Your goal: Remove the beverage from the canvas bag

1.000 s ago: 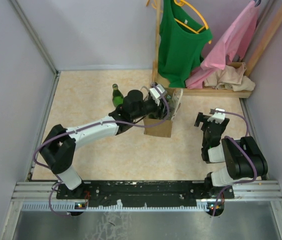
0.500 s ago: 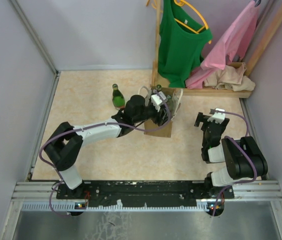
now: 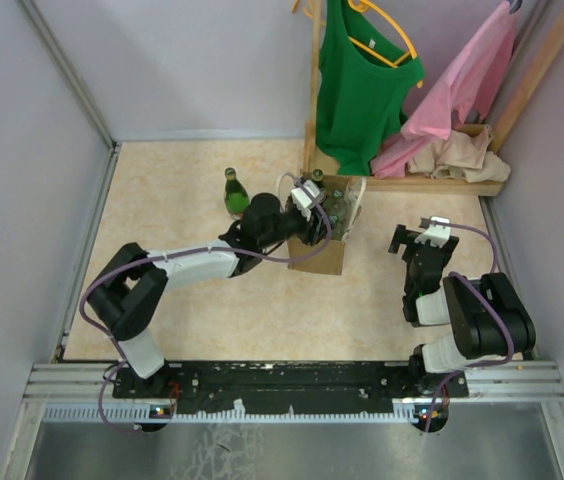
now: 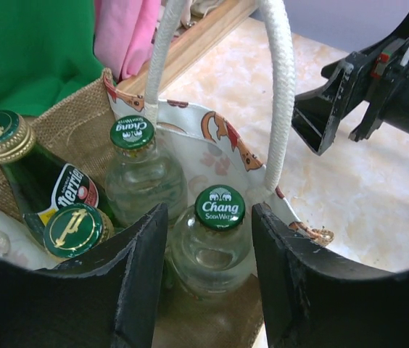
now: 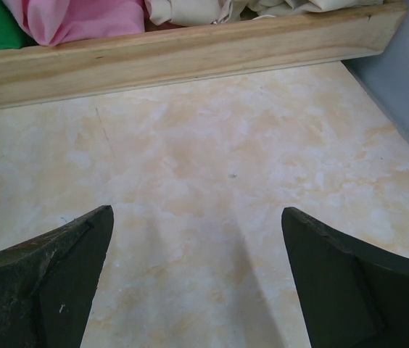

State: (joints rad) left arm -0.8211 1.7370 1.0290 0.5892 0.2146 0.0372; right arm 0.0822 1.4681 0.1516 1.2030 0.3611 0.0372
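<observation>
With one green bottle [image 3: 233,195] standing outside the bag [image 3: 317,262] and four inside, my left gripper [image 4: 209,217] straddles the front Chang bottle [image 4: 219,207], half-open, grip unclear; the right gripper [image 5: 197,217] waits wide open, empty.

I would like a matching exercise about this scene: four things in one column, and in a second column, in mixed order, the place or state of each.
Things:
1. near Chang bottle
2. lone green bottle
3. right gripper
4. green shirt

Places or states:
a. hanging, at the far side
b. open, over bare table
c. in the bag, between the left fingers
d. standing on the table, outside the bag

Pairs: 1-c, 2-d, 3-b, 4-a
</observation>
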